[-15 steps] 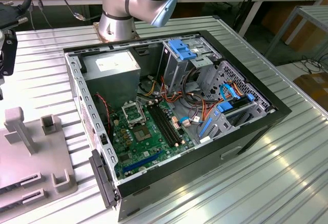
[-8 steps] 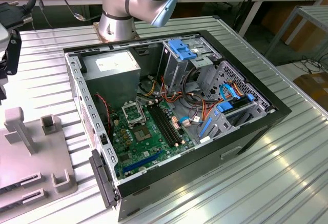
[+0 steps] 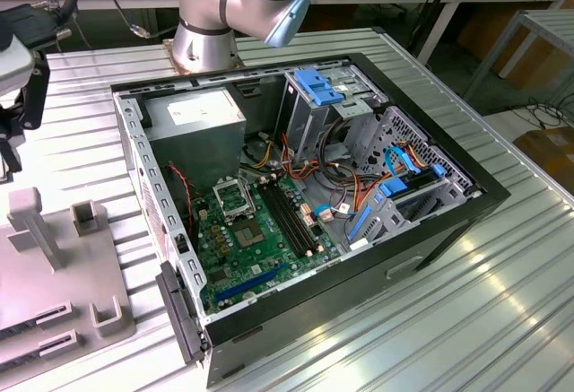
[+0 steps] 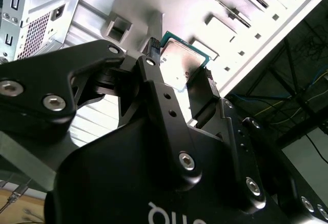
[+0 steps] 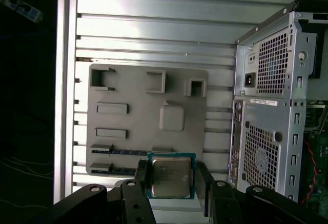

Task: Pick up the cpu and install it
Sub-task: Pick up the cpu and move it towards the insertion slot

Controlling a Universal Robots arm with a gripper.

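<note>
First wrist view: the black two-finger gripper [image 5: 171, 178] has its jaws clamped on two opposite edges of the cpu [image 5: 170, 177], a small thin square chip with a silvery-grey metal face and a narrow green rim. The chip's metal face is turned toward the camera. Behind it lies the flat grey plastic fixture plate [image 5: 133, 137] with moulded slots and pockets, on the ribbed aluminium table [image 5: 154, 29]. The chip is over the plate's edge; I cannot tell its height above it.

Second wrist view: the same grip from the other side, cpu [image 4: 182, 62] pinched between the fingers [image 4: 152, 67].

Exterior view: the open black desktop computer case [image 3: 448, 222] lies on the table beside the plate [image 3: 54, 275]. Inside, the square metal-framed black socket [image 3: 235, 199] sits on the green motherboard [image 3: 260, 244], well apart from the plate.
</note>
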